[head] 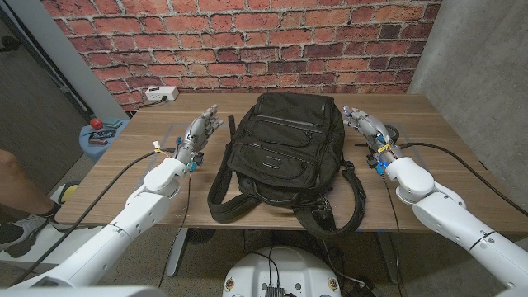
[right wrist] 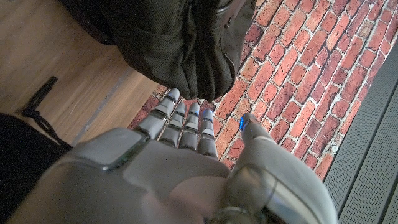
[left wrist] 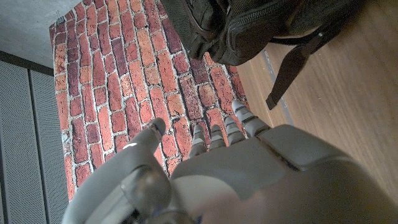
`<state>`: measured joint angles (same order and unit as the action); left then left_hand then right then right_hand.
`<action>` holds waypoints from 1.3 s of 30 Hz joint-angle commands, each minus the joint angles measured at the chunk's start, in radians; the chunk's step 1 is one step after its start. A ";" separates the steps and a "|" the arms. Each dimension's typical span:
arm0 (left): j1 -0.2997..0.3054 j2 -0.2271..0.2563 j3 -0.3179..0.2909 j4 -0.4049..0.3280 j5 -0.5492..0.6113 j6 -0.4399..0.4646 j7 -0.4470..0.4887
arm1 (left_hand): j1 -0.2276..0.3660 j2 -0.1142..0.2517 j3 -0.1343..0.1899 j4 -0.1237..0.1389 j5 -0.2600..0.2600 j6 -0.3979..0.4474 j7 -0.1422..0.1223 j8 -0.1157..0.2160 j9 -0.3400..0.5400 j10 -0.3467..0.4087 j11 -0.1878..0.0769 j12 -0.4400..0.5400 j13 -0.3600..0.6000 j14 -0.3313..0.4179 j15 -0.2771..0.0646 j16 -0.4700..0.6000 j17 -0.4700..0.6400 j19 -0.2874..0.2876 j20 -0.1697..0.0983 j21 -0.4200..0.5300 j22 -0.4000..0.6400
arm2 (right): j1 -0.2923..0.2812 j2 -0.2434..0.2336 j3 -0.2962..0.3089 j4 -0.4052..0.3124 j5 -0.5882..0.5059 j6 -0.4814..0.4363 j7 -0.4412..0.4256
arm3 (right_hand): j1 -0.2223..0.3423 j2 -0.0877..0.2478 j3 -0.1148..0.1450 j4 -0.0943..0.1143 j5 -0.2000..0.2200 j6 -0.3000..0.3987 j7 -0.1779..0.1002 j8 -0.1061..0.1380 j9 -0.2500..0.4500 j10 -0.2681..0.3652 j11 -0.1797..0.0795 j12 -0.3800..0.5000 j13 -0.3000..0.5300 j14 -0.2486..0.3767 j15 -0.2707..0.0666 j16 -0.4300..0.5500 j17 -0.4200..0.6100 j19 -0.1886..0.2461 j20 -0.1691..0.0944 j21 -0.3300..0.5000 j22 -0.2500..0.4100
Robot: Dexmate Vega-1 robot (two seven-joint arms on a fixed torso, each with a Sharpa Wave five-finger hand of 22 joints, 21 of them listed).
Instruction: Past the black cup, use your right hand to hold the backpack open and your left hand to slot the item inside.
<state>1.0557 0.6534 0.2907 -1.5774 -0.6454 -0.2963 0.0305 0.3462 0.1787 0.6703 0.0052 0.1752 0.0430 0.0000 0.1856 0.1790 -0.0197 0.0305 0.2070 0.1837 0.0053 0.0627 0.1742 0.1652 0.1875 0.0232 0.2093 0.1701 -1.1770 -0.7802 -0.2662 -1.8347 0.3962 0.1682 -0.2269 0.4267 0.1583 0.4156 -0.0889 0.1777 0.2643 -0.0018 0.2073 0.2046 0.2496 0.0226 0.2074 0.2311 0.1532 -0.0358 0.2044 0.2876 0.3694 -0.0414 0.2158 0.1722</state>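
A black backpack (head: 282, 147) lies flat in the middle of the wooden table (head: 437, 148), its front pockets up and its straps trailing toward the near edge. Its zippers look closed. My left hand (head: 200, 132) stands beside the pack's left side, fingers apart and reaching away from me, holding nothing. My right hand (head: 368, 125) waits at the pack's right side, also with fingers spread and nothing in it. The backpack (left wrist: 249, 25) shows beyond my left hand (left wrist: 205, 174) in the left wrist view. The backpack (right wrist: 168, 43) sits past my right hand (right wrist: 180, 168) in the right wrist view.
A brick wall (head: 247, 41) runs behind the table. A white power strip (head: 161, 94) lies at the far left corner. A blue stool (head: 101, 136) with small items stands left of the table. A person's leg (head: 12, 177) shows at the left edge.
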 commanded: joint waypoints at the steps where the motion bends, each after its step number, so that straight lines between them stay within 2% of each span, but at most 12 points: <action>1: 0.106 0.059 -0.050 -0.110 0.013 0.013 0.059 | 0.015 -0.002 0.002 -0.008 0.007 0.007 0.007 0.003 0.003 -0.002 0.009 -0.001 0.005 -0.006 0.006 0.002 0.002 0.003 0.008 -0.002 0.004 | -0.052 -0.029 0.019 -0.070 -0.079 -0.033 -0.056 | 0.017 0.000 0.003 -0.010 0.007 0.012 0.001 0.008 0.002 0.010 -0.001 0.007 0.004 0.011 -0.002 0.010 -0.001 0.008 -0.023 0.001 -0.001; 7: 0.142 0.085 -0.077 -0.144 0.017 0.018 0.070 | 0.021 -0.001 0.004 -0.016 0.009 0.007 0.008 0.002 0.003 -0.001 0.010 -0.001 0.005 -0.006 0.008 0.002 0.002 0.003 0.009 -0.004 0.003 | -0.074 -0.036 0.027 -0.101 -0.122 -0.052 -0.082 | 0.027 -0.006 0.005 -0.021 0.008 0.019 0.000 0.010 0.001 0.016 -0.001 0.009 0.003 0.017 -0.003 0.011 -0.006 0.012 -0.022 0.000 -0.001; 19: 0.160 0.102 -0.101 -0.164 0.024 0.019 0.064 | 0.030 0.000 0.006 -0.026 0.011 0.011 0.010 0.003 0.003 0.001 0.008 -0.002 0.004 -0.008 0.009 0.002 0.002 0.003 0.009 -0.005 0.003 | -0.129 -0.061 0.053 -0.183 -0.226 -0.112 -0.136 | 0.046 -0.017 0.004 -0.042 0.008 0.037 -0.002 0.014 0.001 0.031 -0.008 0.013 0.001 0.032 -0.010 0.014 -0.017 0.026 -0.020 0.000 -0.001; 29: 0.194 0.132 -0.127 -0.196 0.025 0.043 0.068 | 0.037 0.000 0.006 -0.033 0.011 0.011 0.010 0.002 0.003 0.000 0.007 -0.002 0.004 -0.008 0.010 0.002 0.002 0.003 0.009 -0.007 0.003 | -0.172 -0.085 0.076 -0.245 -0.293 -0.182 -0.151 | 0.055 -0.019 0.003 -0.051 0.008 0.048 -0.004 0.017 0.001 0.043 -0.013 0.017 0.001 0.040 -0.015 0.016 -0.022 0.035 -0.021 0.000 -0.001; 37: 0.238 0.168 -0.156 -0.232 0.020 0.072 0.066 | 0.040 0.000 0.005 -0.037 0.012 0.012 0.010 0.002 0.003 0.003 0.007 -0.002 0.004 -0.008 0.009 0.003 0.002 0.003 0.009 -0.007 0.003 | -0.187 -0.084 0.078 -0.260 -0.329 -0.194 -0.152 | 0.089 -0.028 0.009 -0.075 0.011 0.063 -0.007 0.021 0.001 0.060 -0.014 0.021 0.001 0.054 -0.024 0.017 -0.034 0.046 -0.023 -0.002 -0.002; 39: 0.248 0.174 -0.163 -0.241 0.009 0.080 0.058 | 0.041 0.001 0.005 -0.038 0.012 0.013 0.011 0.003 0.003 0.003 0.006 -0.001 0.004 -0.008 0.009 0.003 0.002 0.003 0.009 -0.007 0.003 | -0.192 -0.084 0.075 -0.278 -0.353 -0.225 -0.166 | 0.095 -0.029 0.009 -0.078 0.011 0.067 -0.010 0.021 0.001 0.062 -0.015 0.022 0.001 0.061 -0.024 0.020 -0.036 0.049 -0.023 -0.002 -0.002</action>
<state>1.2551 0.7904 0.1614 -1.7762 -0.6217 -0.2494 0.0960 0.3776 0.1809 0.6729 -0.0305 0.1818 0.0482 0.0052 0.1856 0.1790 -0.0198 0.0304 0.2070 0.1836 -0.0001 0.0680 0.1742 0.1651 0.1838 0.0269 0.2033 0.1700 -1.3387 -0.8570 -0.1971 -2.0618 0.1141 0.0030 -0.3711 0.5082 0.1296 0.4222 -0.1588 0.1852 0.3204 -0.0087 0.2227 0.2048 0.2989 0.0091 0.2189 0.2313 0.2007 -0.0407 0.2183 0.2511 0.4068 -0.0430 0.2158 0.1676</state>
